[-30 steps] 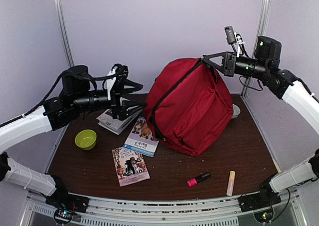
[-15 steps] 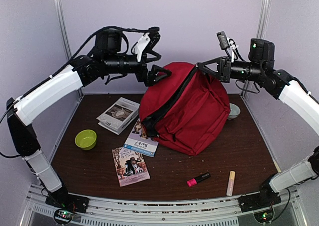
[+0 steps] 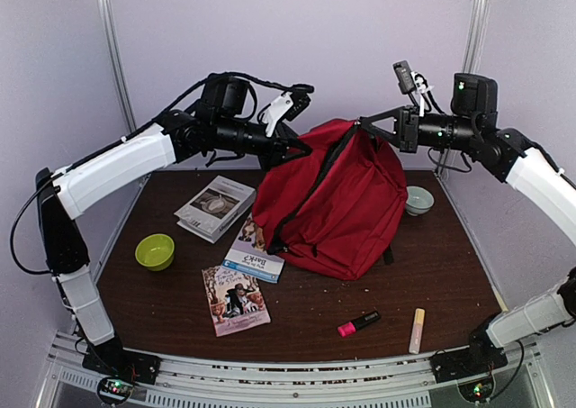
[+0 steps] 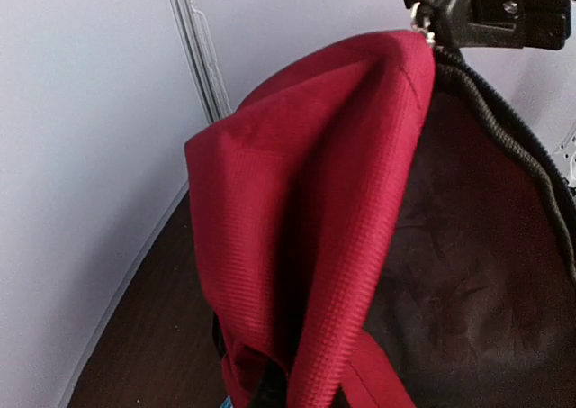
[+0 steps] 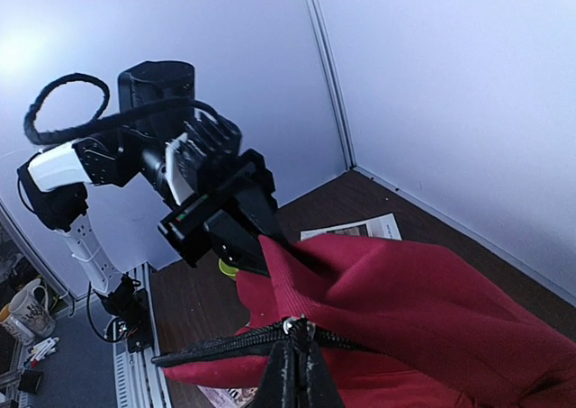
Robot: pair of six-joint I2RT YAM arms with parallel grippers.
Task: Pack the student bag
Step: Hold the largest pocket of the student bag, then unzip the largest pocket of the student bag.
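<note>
The student bag (image 3: 342,205), a big red backpack, stands in the middle of the table, held up by its top from both sides. My left gripper (image 3: 301,147) is shut on the red fabric edge of the opening at the bag's upper left. In the right wrist view it (image 5: 263,237) pinches a raised fold of the cloth. My right gripper (image 3: 364,124) is shut on the black zipper pull (image 5: 296,326) at the bag's peak, its fingertips (image 5: 286,363) pressed together there. The left wrist view shows the red flap (image 4: 297,210) and the dark lining (image 4: 459,291); my own left fingers are hidden under the fabric.
On the table left of the bag lie a grey book (image 3: 214,208), a blue book (image 3: 255,250) and a picture book (image 3: 236,300). A green bowl (image 3: 155,251) sits far left, a pale bowl (image 3: 418,199) right of the bag. A pink highlighter (image 3: 358,323) and a cream marker (image 3: 418,330) lie near the front.
My left arm rose from beside the books to the bag's top, opened wide, then shut on the fabric edge. The bag's top pulled leftwards. My right gripper kept its hold.
</note>
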